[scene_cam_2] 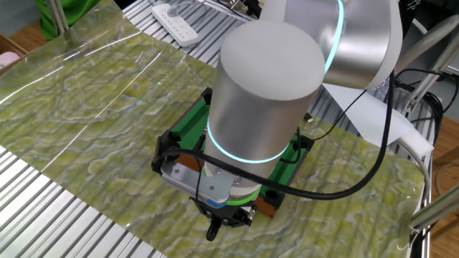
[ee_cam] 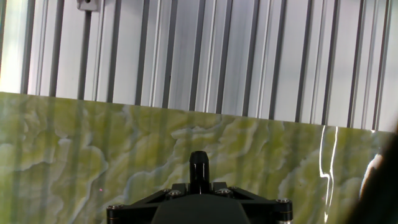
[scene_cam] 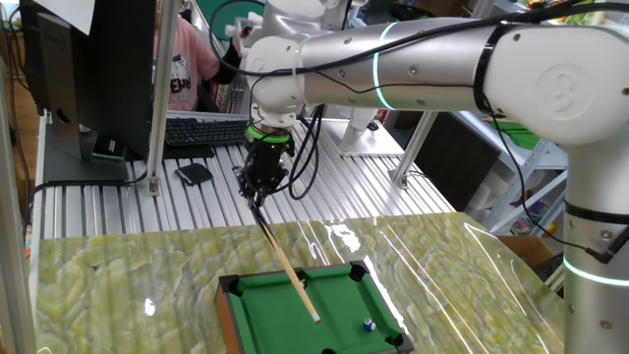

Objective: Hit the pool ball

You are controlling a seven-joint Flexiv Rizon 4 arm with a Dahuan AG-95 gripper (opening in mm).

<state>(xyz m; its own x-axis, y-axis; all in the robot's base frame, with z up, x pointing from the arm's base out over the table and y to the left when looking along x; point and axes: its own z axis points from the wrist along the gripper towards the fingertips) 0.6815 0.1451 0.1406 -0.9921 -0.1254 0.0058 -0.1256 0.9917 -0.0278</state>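
The pool ball [scene_cam: 369,324], tiny and blue with a white patch, lies on the green felt near the front right corner of the mini pool table [scene_cam: 339,295]. My gripper [scene_cam: 257,195] hangs above and behind the table's far edge, shut on a thin wooden cue stick [scene_cam: 290,270]. The stick slants down over the felt, and its tip ends left of the ball, apart from it. In the hand view the cue's black butt end [ee_cam: 199,165] pokes up between the jaws. In the other fixed view my arm hides most of the table [scene_cam_2: 189,120] and the ball.
A green marbled mat [scene_cam: 118,285] covers the slatted metal bench under the pool table. Behind it are a keyboard [scene_cam: 201,130], a small black case [scene_cam: 194,174], a monitor [scene_cam: 88,69] and a person in pink [scene_cam: 182,59]. A power strip [scene_cam_2: 179,14] lies at the far edge.
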